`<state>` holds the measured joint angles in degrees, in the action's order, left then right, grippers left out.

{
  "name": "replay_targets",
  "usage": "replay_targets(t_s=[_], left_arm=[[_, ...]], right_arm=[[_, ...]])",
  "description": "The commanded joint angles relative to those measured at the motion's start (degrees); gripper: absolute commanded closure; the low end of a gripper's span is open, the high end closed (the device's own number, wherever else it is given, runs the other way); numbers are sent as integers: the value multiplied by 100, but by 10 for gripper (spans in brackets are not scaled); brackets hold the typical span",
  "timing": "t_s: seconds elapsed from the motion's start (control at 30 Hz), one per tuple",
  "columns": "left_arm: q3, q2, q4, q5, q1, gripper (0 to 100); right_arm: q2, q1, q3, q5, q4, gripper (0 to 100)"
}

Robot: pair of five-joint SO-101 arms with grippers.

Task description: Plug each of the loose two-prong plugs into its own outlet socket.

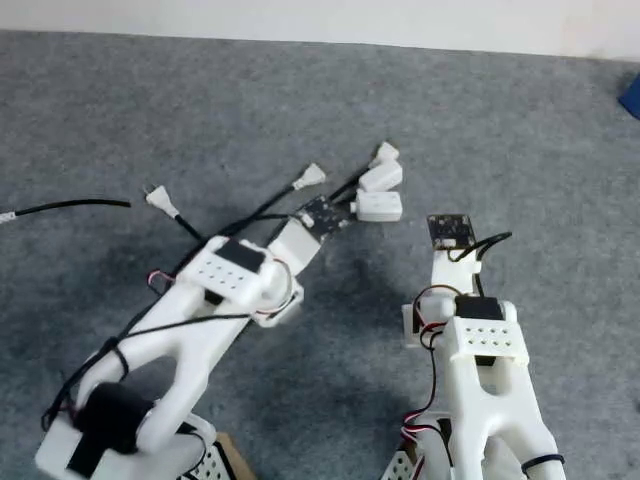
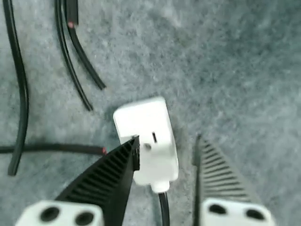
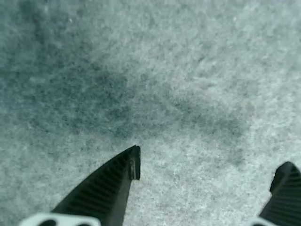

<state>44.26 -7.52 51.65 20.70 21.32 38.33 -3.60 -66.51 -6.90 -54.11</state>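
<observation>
Partly closed, left hand (image 2: pixel 166 140) just over white outlet socket (image 2: pixel 149 123) on grey carpet (image 2: pixel 235 56).

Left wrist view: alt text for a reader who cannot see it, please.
A white outlet socket lies on grey carpet between the partly closed black fingers of the left gripper, one fingertip at its edge. Loose black cables lie nearby.

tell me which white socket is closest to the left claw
The outlet socket lowest in the high view, nearest the arms: it lies between the fingers of the left claw, while the other two sockets sit farther back.
</observation>
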Motion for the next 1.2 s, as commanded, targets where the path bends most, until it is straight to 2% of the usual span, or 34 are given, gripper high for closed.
replay_targets(t_s=[0.0, 0.1, 0.2, 0.47, 0.8, 0.87, 0.93, 1.03, 1.17], left_arm=[[-330, 567, -62, 70, 145, 863], [-558, 980, -53, 70, 136, 864], [-945, 1288, 281, 79, -48, 864], [-1604, 1604, 844, 264, -892, 864], [-2070, 1604, 1284, 299, -2334, 866], [-2255, 1622, 1530, 527, -2510, 864], [-2352, 1640, 1785, 870, -2580, 864], [-2316, 1666, 1864, 905, -2519, 859], [-2158, 1736, 1864, 905, -2158, 788]], right_arm=[[92, 31, 22, -79, 75, 584], [92, 31, 22, -79, 75, 584], [92, 31, 22, -79, 75, 584], [92, 31, 22, -79, 75, 584], [92, 31, 22, -79, 75, 584], [92, 31, 22, -79, 75, 584], [92, 31, 22, -79, 75, 584], [92, 31, 22, -79, 75, 584], [92, 31, 22, -79, 75, 584]])
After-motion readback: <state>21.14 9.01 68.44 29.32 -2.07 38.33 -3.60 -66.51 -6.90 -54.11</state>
